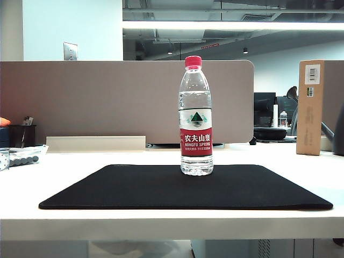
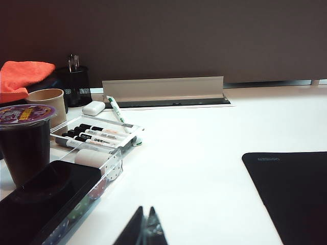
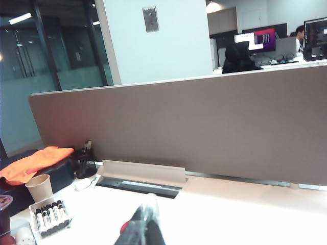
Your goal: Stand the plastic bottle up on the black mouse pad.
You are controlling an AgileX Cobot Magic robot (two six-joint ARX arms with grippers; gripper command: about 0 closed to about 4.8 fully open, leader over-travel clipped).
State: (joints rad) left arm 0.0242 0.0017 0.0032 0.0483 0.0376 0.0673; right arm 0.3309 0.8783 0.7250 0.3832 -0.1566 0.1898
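Neither arm shows in the exterior view. The left gripper (image 2: 144, 227) is cut off at the lower edge of the left wrist view; only two dark fingertips show, pressed tip to tip w/ nothing between them. The right gripper (image 3: 144, 227) sits at the lower edge of the right wrist view, blurred, jaws together, empty; a small red patch beside it is the bottle's cap.

The plastic bottle (image 1: 196, 115) stands upright on the black mouse pad (image 1: 134, 188), right of centre in the exterior view, near the pad's far edge, red cap on top. Only its cap shows in the right wrist view, and it's apart from both grippers. Only a corner of the pad shows in the left wrist view, at lower right, w/ faint embossed lettering too small to read.

Bottle label: green triangle logo on white, red band w/ white Chinese characters 农夫山泉, and "NONGFU SPRING" under them; finer print below is unreadable. The cardboard box (image 1: 310, 107) at the right edge carries barcode stickers, text illegible. In the left wrist view a clear tray of markers (image 2: 94, 135) at centre left has print too small to read; a dark cup w/ purple foil lid (image 2: 25, 140) at far left is partly cut off.
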